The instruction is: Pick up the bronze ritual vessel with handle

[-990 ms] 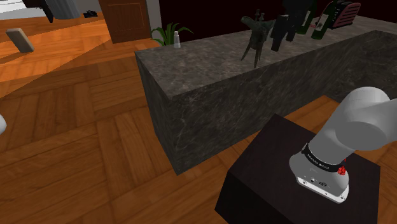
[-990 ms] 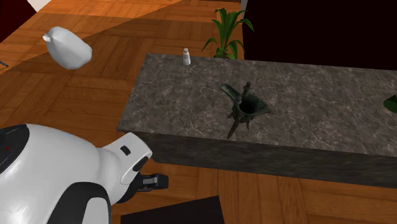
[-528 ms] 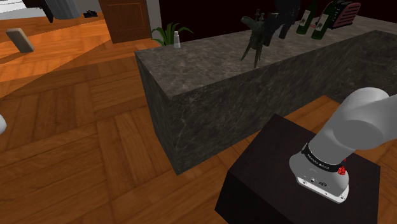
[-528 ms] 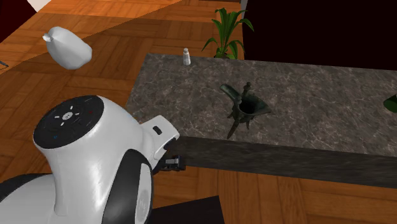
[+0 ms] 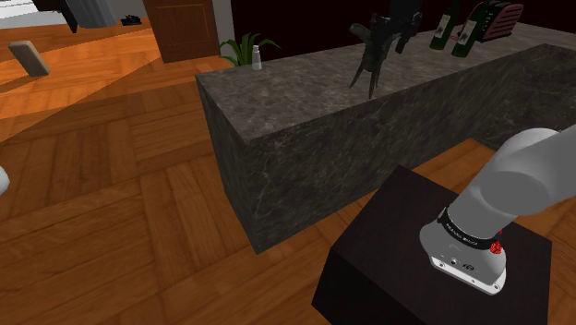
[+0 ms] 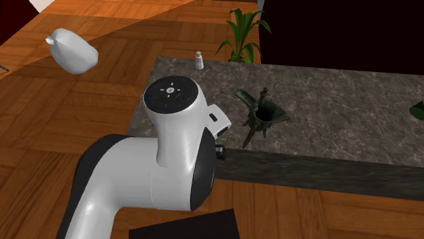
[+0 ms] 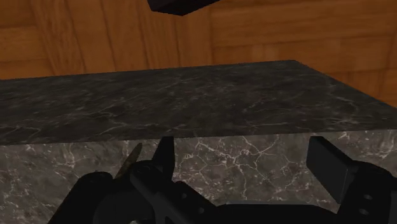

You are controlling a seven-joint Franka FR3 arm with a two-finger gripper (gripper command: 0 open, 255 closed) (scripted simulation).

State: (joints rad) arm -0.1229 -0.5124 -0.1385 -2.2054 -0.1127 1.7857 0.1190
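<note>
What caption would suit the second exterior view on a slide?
A white robot arm looms in front of a dark stone counter bearing an upright, dark three-legged vessel.

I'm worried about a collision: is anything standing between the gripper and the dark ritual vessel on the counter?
Nothing visible does. The gripper is close beside the dark vessel above the stone counter; the bottles stand on the gripper's far side, toward the shoulder view's right.
</note>
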